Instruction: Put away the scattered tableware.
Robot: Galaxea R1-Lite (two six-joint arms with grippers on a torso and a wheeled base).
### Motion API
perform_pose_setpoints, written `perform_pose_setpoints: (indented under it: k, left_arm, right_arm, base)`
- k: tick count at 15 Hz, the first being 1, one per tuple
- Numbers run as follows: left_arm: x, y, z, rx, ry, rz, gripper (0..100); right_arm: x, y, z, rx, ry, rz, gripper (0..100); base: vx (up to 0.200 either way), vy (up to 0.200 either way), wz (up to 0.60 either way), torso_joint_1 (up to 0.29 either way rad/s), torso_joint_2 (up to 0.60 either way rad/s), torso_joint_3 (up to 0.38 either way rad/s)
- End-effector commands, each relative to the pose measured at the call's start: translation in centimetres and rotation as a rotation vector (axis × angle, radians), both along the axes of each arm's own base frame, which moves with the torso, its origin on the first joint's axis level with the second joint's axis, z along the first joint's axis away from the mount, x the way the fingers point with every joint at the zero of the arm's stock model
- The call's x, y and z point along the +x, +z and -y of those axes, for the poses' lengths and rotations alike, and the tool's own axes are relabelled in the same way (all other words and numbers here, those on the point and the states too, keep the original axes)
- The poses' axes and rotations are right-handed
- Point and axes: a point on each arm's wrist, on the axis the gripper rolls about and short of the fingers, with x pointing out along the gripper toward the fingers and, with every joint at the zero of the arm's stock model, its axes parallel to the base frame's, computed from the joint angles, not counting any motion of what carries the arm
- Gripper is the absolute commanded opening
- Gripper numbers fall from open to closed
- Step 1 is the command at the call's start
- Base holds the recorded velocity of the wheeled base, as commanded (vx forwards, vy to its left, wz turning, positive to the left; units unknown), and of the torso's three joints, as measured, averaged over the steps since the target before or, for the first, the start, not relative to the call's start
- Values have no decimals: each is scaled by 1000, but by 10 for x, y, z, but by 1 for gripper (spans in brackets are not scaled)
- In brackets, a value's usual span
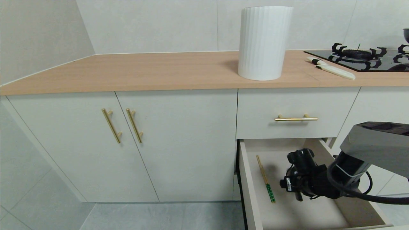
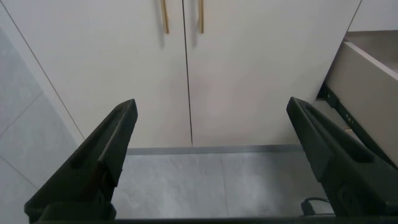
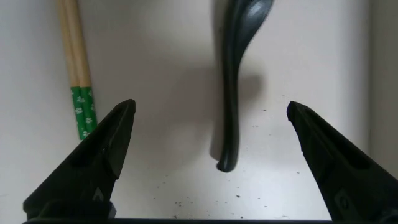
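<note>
— The room?
— A wood counter (image 1: 143,72) is backed by pale tiles (image 1: 159,25); one canister (image 1: 263,41) and one hob (image 1: 358,59) are set on it.
— The tableware?
— Two chopsticks (image 1: 264,177) and one spoon (image 3: 233,93) are laid in the drawer (image 1: 250,191), the spoon below the right gripper (image 3: 209,107); its jaws and the left gripper's (image 2: 211,106) are spread

Chopsticks (image 1: 265,179) and spoon (image 3: 231,93) in drawer (image 1: 250,191), knife (image 1: 332,68) on counter (image 1: 159,70)

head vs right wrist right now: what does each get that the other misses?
Head view: white ribbed canister, knife and hob on the counter, plus closed cabinet doors. Right wrist view: a dark spoon lying on the drawer floor under the open right gripper. Both: the green-tipped chopsticks in the open drawer.
</note>
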Motion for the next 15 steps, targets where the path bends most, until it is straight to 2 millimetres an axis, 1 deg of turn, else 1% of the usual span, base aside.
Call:
perform_pose_setpoints:
  k: [1, 4, 5, 7, 9, 10, 12, 14, 15]
  left_arm:
    - [0, 0, 0, 0, 0, -1, 100]
    - [0, 0, 0, 0, 0, -1, 100]
    - [0, 0, 0, 0, 0, -1, 100]
    - [0, 0, 0, 0, -1, -1, 100]
    - [0, 0, 0, 0, 0, -1, 100]
    - [0, 0, 0, 0, 0, -1, 100]
    - [0, 0, 0, 0, 0, -1, 100]
    - [0, 0, 0, 8, -1, -1, 100]
    - [0, 0, 0, 1, -1, -2, 100]
  right_arm:
    - [-1, 11, 0, 5, -2, 26, 100]
    - [-16, 47, 5, 24, 0, 86, 100]
    - [-26, 69, 8, 41, 2, 131, 100]
    - [-41, 94, 13, 53, 8, 175, 100]
    - [-58, 121, 15, 54, 21, 168, 100]
    - [-75, 144, 15, 69, 56, 141, 100]
    - [-93, 164, 17, 100, 99, 108, 100]
    - [-107, 177, 20, 127, 135, 74, 100]
    - [-113, 180, 18, 129, 152, 63, 100]
  base:
    - [0, 0, 0, 0, 0, 0]
    - [0, 0, 0, 0, 0, 0]
    - [0, 0, 0, 0, 0, 0]
    - [0, 0, 0, 0, 0, 0]
    - [0, 0, 0, 0, 0, 0]
    - [0, 0, 0, 0, 0, 0]
    - [0, 0, 0, 0, 0, 0]
    - [0, 0, 0, 0, 0, 0]
    - [0, 0, 0, 0, 0, 0]
